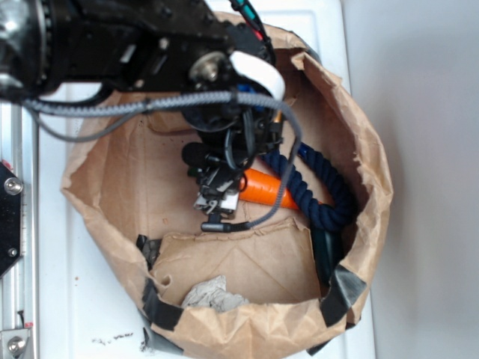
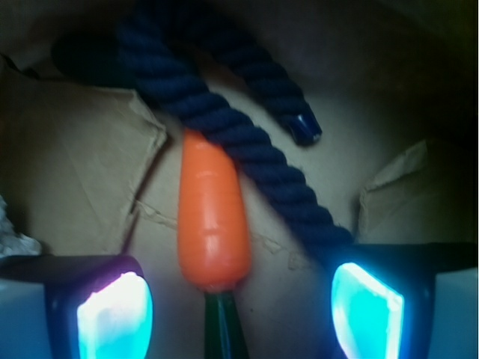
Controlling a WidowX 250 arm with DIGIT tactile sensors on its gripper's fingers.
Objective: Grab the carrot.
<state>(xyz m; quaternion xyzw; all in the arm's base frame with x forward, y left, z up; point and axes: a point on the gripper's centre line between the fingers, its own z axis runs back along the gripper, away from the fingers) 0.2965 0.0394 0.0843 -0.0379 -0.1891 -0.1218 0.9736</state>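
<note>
Seen from the exterior view, a brown paper bag [image 1: 370,187] with its rim rolled down is laid on a white worktop [image 1: 75,299], patched with black tape [image 1: 161,310] along the near rim. The black arm [image 1: 127,45] is reached in from the upper left, with a grey braided cable [image 1: 165,103] looped across it. The end effector [image 1: 217,200] is lowered inside the bag; its finger state cannot be told from this angle. The carrot [image 1: 262,188] is lain on the bag floor just beside the end effector, partly hidden by it. A dark navy rope [image 1: 318,196] is curled along the carrot's far side, touching it. A crumpled grey scrap [image 1: 212,294] is seen near the bag's front wall

At the wrist view, the end effector [image 2: 239,310] is spread wide, nothing gripped. Both fingertips [image 2: 116,318] are lit cyan at the bottom corners. The carrot [image 2: 212,221] is lined up between them, green stem cap [image 2: 222,325] nearest the camera, tapered tip pointed away and tucked under the rope [image 2: 247,142]. No contact between fingertips and carrot is seen; a clear gap is left on each side
</note>
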